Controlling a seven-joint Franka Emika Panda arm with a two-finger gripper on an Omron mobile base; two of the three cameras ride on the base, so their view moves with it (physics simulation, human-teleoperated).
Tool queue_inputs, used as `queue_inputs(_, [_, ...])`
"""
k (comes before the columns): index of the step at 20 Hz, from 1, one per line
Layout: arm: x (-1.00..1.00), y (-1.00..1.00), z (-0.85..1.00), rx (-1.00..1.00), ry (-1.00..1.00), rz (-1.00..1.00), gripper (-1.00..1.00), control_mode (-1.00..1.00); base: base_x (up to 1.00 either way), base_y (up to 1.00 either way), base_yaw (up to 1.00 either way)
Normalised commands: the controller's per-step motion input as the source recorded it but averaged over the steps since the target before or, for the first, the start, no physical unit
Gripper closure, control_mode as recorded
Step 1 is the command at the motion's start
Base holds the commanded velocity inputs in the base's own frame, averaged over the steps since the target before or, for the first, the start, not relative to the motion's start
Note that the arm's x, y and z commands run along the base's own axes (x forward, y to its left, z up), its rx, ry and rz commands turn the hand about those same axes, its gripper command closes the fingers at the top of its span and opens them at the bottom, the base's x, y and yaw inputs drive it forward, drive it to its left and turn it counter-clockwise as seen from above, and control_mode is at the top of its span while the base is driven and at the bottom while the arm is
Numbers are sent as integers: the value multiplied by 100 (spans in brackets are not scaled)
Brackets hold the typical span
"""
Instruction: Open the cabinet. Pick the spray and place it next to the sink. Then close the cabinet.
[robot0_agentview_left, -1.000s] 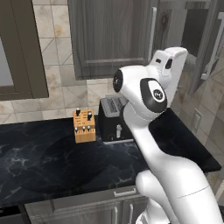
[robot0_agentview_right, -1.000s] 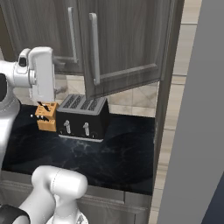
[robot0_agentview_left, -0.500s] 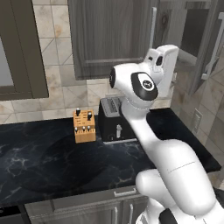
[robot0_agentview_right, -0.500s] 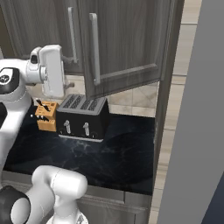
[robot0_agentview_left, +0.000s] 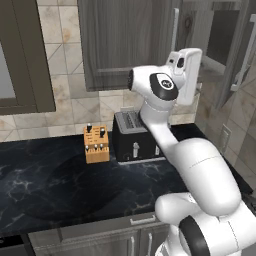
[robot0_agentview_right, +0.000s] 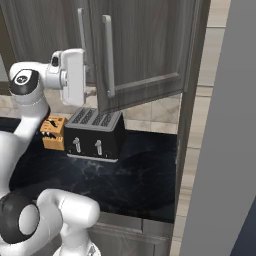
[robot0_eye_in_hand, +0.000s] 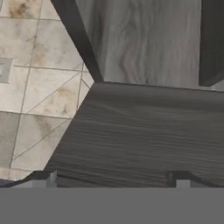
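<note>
Hanging just in front of the end effector (robot0_eye_in_hand: 112, 177), cabinet (robot0_eye_in_hand: 144, 131) door

This is a home kitchen. A black marbled counter (robot0_agentview_left: 45, 185) runs along a wall of beige diagonal tiles (robot0_agentview_left: 60, 35), carrying a black four-slot toaster (robot0_agentview_right: 95, 134) and a wooden knife block (robot0_agentview_left: 96, 144). Dark grey wood-grain wall cabinet (robot0_agentview_right: 145, 45) doors with long silver bar handles (robot0_agentview_right: 107, 55) hang above, and low cabinets (robot0_agentview_left: 100, 240) sit beneath.
</note>
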Motion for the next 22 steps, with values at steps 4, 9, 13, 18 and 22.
queue_inputs(4, [8,-36,0,0,10,-10,-100,-100,0,0,0])
queue_inputs(9, [0,-31,0,0,7,-10,-100,-100,0,0,0])
queue_inputs(13, [0,-27,0,0,2,-9,-100,-100,0,0,0])
queue_inputs(18, [-9,-27,0,0,0,-8,-100,-100,0,0,0])
queue_inputs(22, [-30,-29,0,0,0,-8,-100,-100,0,0,0])
